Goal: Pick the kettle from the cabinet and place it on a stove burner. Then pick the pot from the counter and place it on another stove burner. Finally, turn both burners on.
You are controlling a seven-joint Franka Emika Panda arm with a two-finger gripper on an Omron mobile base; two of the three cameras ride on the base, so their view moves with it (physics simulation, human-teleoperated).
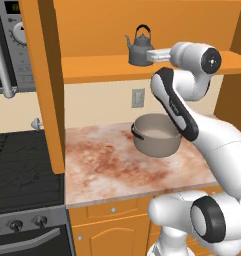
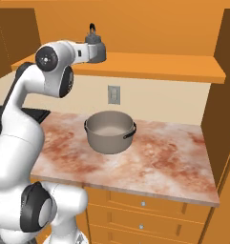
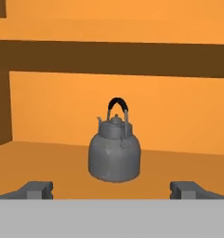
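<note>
The dark grey kettle [image 1: 138,50] [image 3: 115,155] stands upright on the orange shelf of the cabinet [image 1: 99,68]. My gripper [image 3: 113,190] [image 1: 149,55] is at shelf height just right of it, level and pointing at its body. The jaws are open wide, and the kettle is a little ahead of the fingertips [image 3: 37,189], not between them. The hand partly covers the kettle [image 2: 93,38] in the right base view. The grey-beige pot [image 1: 156,136] [image 2: 109,132] sits on the marbled counter [image 1: 104,167] below the shelf. The black stove burners [image 1: 19,170] lie to the left, with dark knobs [image 1: 16,225] along the steel front.
The cabinet's tall orange side panel [image 1: 46,85] stands between counter and stove. A microwave [image 1: 9,47] hangs above the stove. A wall outlet [image 2: 114,94] sits behind the pot. Orange drawers [image 2: 145,209] run below the counter, and a tall orange panel [image 2: 220,105] closes the right end.
</note>
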